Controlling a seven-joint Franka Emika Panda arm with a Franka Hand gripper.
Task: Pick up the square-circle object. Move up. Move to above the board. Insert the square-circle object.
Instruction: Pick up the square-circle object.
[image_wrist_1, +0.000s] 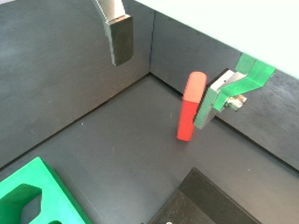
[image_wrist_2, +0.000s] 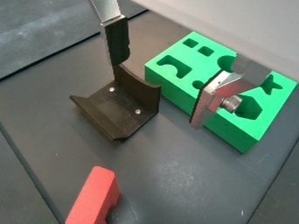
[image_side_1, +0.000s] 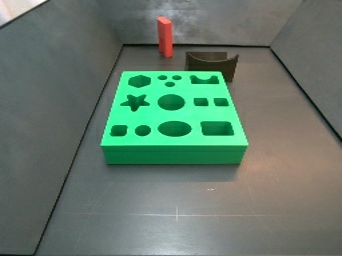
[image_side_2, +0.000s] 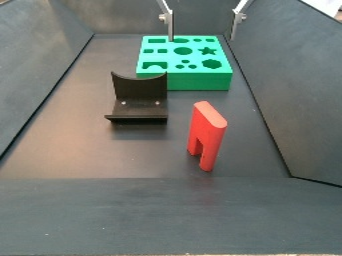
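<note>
Setting: dark grey surface walled in by grey panels on its sides and at the back, seen in both side views.

Board: bright green slab lying flat on the surface, top face cut with star, hexagon, circles, squares and an oval. Taken as landmark for all below. Parts of it also show in both wrist views.

Curved block: dark brown, scooped top, standing just beyond one short end of the board, near it but apart. In a wrist view it sits beside the board's corner, with a gap between.

Square-circle object: red peg, upright on the surface, past the same short end of the board and further off than the curved block, well apart from the board. In a side view its lower end shows a notch. Also seen in both wrist views. Nothing touches it.

Claw: two silver finger plates with dark pads, hanging above the board's far end in a side view; spread wide, nothing between the fingers in both wrist views. Clear of the peg.
</note>
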